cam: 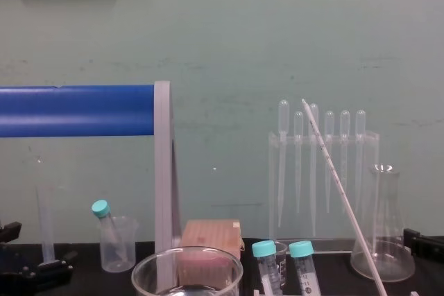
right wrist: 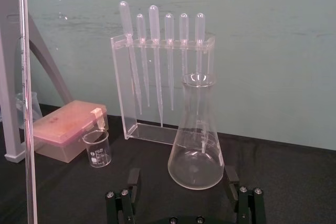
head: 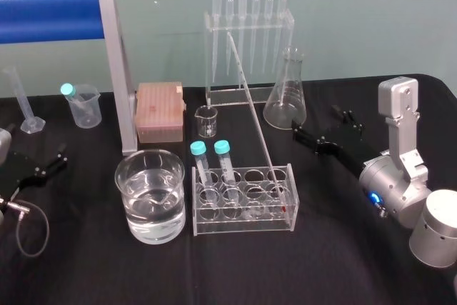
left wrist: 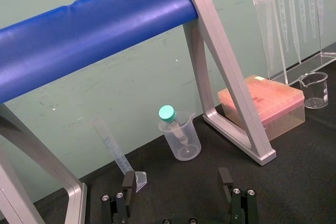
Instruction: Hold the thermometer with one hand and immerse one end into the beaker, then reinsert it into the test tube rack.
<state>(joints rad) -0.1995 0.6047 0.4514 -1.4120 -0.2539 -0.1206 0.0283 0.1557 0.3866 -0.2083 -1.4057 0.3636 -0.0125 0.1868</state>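
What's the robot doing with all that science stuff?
Nothing is being held right now. The long thin glass thermometer leans in the clear plastic test tube rack, beside the big round glass beaker of clear liquid. The left claw rests open on the left; the right claw sits open near the cone-shaped glass flask.

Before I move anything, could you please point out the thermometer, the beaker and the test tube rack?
thermometer (head: pixel 255 116), head view, middle of the leaning glass rod.
beaker (head: pixel 151 223), head view, front glass wall.
test tube rack (head: pixel 246 225), head view, front lower edge.
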